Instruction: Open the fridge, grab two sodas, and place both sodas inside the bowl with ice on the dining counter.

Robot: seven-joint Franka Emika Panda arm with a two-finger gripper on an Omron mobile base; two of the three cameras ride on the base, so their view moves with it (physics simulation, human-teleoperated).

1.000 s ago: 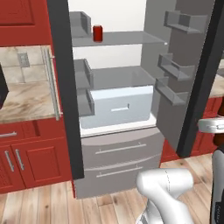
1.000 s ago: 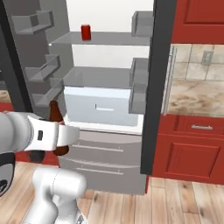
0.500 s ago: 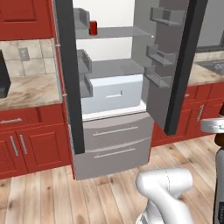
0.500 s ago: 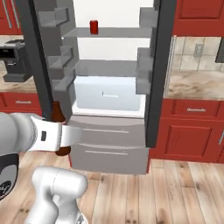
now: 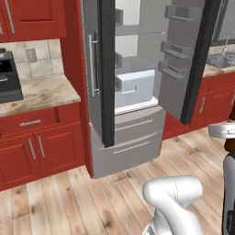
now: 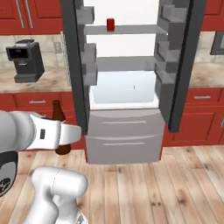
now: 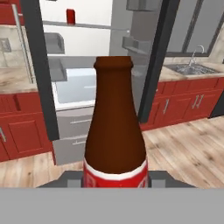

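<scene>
Since half a second ago the whole scene has slid sideways and shrunk in both base views, so the base is judged to have been driven back and turned away from the fridge point(image 6: 124, 131); nothing inside it has been shifted.

The end effector point(image 7: 115, 179) is seen clamped on a brown bottle point(image 7: 114, 131) with a red label, held upright and low beside the arm. One soda is thus taken to be in hand, and the step under way is judged to be the carry to the bowl on the dining surface. For the next move, the base would need to be turned further toward that surface with the bottle kept upright.

A red can point(image 6: 110, 24) is left standing on the upper shelf, to be fetched later.

Both fridge doors point(image 6: 72, 65) are left swung wide, their edges jutting into the room. Open wooden floor point(image 6: 175, 183) lies in front, and a coffee machine point(image 6: 26, 59) sits on the wall surface to the left.
</scene>
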